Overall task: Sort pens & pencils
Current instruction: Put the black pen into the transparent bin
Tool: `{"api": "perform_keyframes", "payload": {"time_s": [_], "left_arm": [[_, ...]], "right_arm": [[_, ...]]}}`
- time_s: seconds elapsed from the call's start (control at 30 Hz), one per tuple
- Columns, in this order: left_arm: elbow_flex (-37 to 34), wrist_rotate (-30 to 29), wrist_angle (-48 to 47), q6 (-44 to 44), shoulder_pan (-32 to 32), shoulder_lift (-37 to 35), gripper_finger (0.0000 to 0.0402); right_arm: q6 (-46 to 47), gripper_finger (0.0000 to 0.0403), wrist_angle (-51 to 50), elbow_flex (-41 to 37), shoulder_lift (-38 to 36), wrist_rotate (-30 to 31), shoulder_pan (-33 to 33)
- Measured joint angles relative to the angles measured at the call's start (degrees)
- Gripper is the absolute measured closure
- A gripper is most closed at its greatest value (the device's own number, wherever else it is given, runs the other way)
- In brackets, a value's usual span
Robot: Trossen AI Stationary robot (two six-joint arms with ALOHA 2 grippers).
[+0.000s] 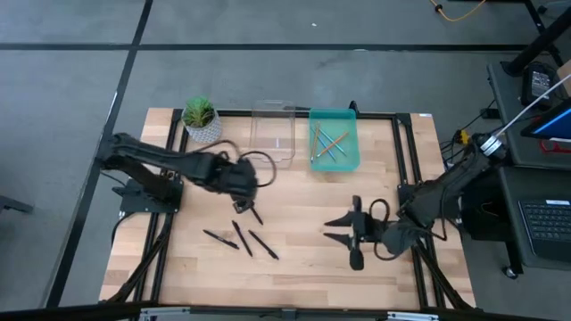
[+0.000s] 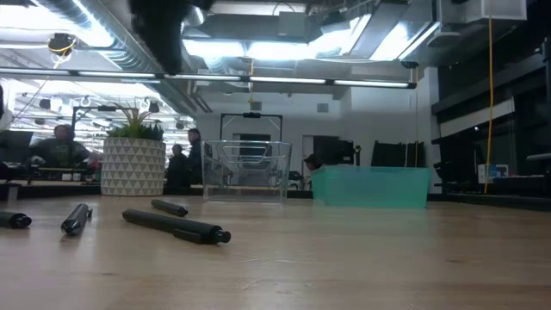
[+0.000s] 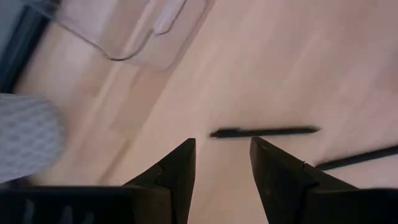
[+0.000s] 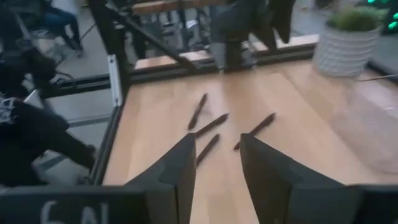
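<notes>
High view: the left gripper point(image 1: 245, 183) hangs above the wooden table point(image 1: 294, 272), its fingers point(image 3: 177, 171) parted with nothing between them, just over the nearest of 4 black pens point(image 1: 243, 235) lying loose on the boards. Behind sit a potted plant point(image 1: 201, 119), a clear bin point(image 1: 273, 134), then a teal bin point(image 1: 336, 162) holding the pencils point(image 1: 327, 145). Farther right, the right gripper point(image 1: 343, 230) moves near the table's right side, partly open and empty.

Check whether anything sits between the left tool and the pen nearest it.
Nothing visible does. The left tool hangs open over bare wood, with the nearest pen lying just ahead of its fingertips; the clear bin stands off to the side.
</notes>
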Motion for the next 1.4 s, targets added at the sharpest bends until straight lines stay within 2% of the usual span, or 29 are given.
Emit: {"api": "perform_keyframes", "payload": {"time_s": [0.13,0.23,0.33,0.43,0.53,0.67,0.83,1.07,1.27,1.4], "left_arm": [[-14.7,0.2,16.3,-2.1,-2.7,-11.2,0.0255],[-24.0,0.1,28.8,-0.4,-5.1,-18.0,0.0255],[-31.5,0.1,40.0,2.2,-7.5,-22.2,0.0255],[-36.5,0.2,48.2,4.2,-9.3,-24.5,0.0255],[-39.2,0.1,51.3,4.9,-10.6,-24.6,0.0255],[-40.7,0.2,53.3,3.2,-11.1,-24.0,0.0255],[-41.6,-0.1,53.5,5.9,-12.2,-23.3,0.0255],[-41.9,-1.1,53.9,8.1,-13.0,-23.2,0.0255],[-49.7,0.3,68.1,8.0,-11.7,-20.8,0.0255],[-51.7,1.2,68.1,4.9,-9.5,-19.1,0.0255]], "right_arm": [[1.7,0.0276,2.0,0.0,4.0,-6.7,-3.3],[1.3,0.0276,7.3,0.0,8.6,-11.5,-5.5],[-1.6,0.0276,13.9,0.1,13.5,-16.5,-7.5],[-4.1,0.0276,15.2,3.3,18.9,-17.3,-9.1],[-5.6,0.0276,12.8,9.4,24.9,-17.8,-11.1],[-6.7,0.0276,2.2,18.6,31.5,-18.4,-13.3],[-3.5,0.0276,-5.9,26.3,35.9,-18.4,-15.5],[-1.3,0.0276,-9.9,27.1,35.1,-18.3,-16.8],[-0.7,0.0276,-13.4,27.0,34.6,-18.8,-16.7],[2.2,0.0276,-17.4,27.0,34.4,-20.3,-16.5]]}}
